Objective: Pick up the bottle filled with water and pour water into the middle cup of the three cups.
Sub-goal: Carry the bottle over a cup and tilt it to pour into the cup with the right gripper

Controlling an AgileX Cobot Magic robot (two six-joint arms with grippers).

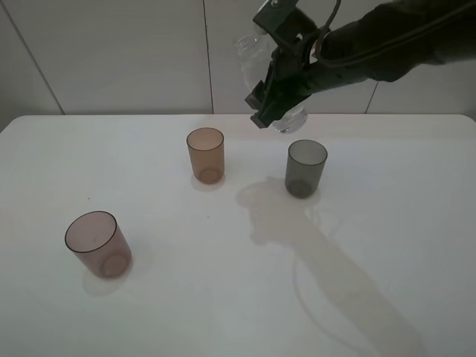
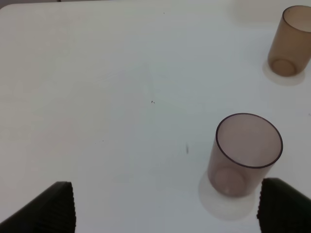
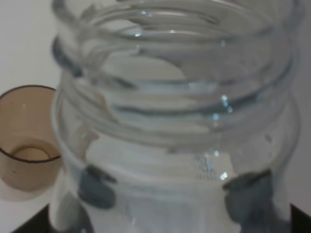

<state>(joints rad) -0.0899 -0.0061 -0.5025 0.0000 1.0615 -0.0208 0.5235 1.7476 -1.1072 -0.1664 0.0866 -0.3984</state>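
Observation:
My right gripper (image 1: 279, 85) is shut on the clear bottle (image 1: 251, 50) and holds it high in the air, tilted, with its open neck pointing up and left. It hangs above the table behind the gap between the amber middle cup (image 1: 205, 155) and the smoky grey cup (image 1: 306, 167). In the right wrist view the bottle's threaded neck (image 3: 175, 97) fills the frame, with the amber cup (image 3: 26, 136) below and beside it. The mauve-brown cup (image 1: 98, 244) stands at the front left. My left gripper (image 2: 170, 213) is open and empty, near the mauve-brown cup (image 2: 245, 153).
All three cups stand upright on the white table (image 1: 387, 223), spaced well apart. A pale wall runs behind the table's far edge. The right arm's shadow falls across the table's right front part. The amber cup (image 2: 291, 41) also shows in the left wrist view.

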